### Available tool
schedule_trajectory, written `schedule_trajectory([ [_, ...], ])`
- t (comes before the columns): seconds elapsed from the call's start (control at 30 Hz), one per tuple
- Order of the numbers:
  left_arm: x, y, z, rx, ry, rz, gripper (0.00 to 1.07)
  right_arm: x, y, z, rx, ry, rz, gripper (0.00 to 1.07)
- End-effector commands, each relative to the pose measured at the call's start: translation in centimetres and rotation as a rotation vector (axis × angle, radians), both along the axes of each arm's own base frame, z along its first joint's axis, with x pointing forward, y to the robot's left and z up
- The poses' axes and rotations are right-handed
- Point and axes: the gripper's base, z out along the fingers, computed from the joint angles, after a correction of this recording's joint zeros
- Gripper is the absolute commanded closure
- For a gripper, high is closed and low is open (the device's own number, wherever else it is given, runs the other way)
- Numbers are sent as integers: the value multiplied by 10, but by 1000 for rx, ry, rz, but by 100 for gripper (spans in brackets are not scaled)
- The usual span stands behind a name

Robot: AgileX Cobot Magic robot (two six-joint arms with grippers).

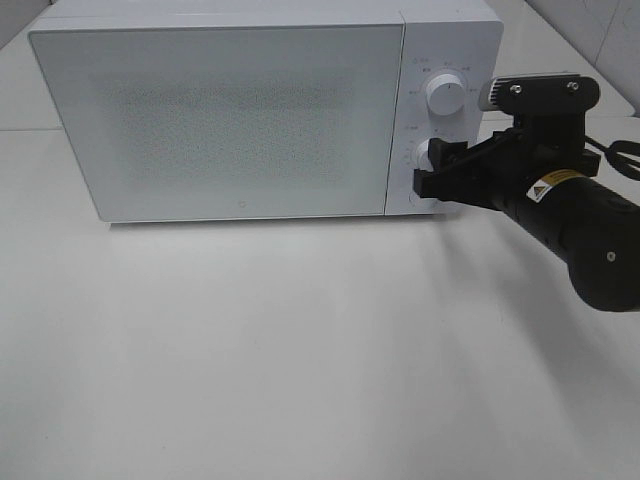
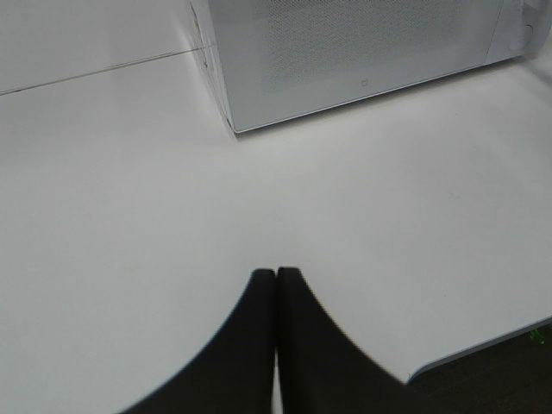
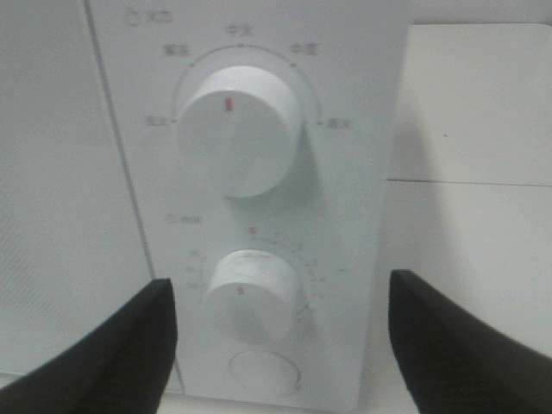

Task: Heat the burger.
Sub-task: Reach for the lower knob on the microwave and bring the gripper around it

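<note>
The burger is out of view. The white microwave (image 1: 230, 120) stands with its door shut. My right gripper (image 1: 432, 166) is at the control panel in front of the lower dial (image 1: 421, 156). In the right wrist view the right gripper (image 3: 283, 289) is open, its two black fingers (image 3: 129, 354) standing wide on either side of the lower dial (image 3: 250, 289) with gaps to it. My left gripper (image 2: 276, 274) is shut with nothing in it, high over the bare table in front of the microwave's left corner (image 2: 231, 129).
The upper dial (image 3: 240, 129) has its red mark pointing up. A round button (image 3: 265, 373) sits below the lower dial. The white table (image 1: 300, 350) stretches in front of the microwave, and its front edge (image 2: 483, 345) shows in the left wrist view.
</note>
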Motion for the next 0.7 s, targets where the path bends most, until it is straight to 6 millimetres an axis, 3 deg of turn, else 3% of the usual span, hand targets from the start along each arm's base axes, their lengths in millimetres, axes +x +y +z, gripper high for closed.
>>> schedule_trajectory([
  [0.03, -2, 0, 0, -19, -28, 2, 106, 5, -7, 5, -1, -31, -22, 40],
  [0.4, -2, 0, 0, -19, -28, 2, 106, 6, -7, 2, -2, -34, 4, 40],
  [0.7, -2, 0, 0, -19, -28, 2, 106, 8, -5, -19, -25, -27, 12, 40],
])
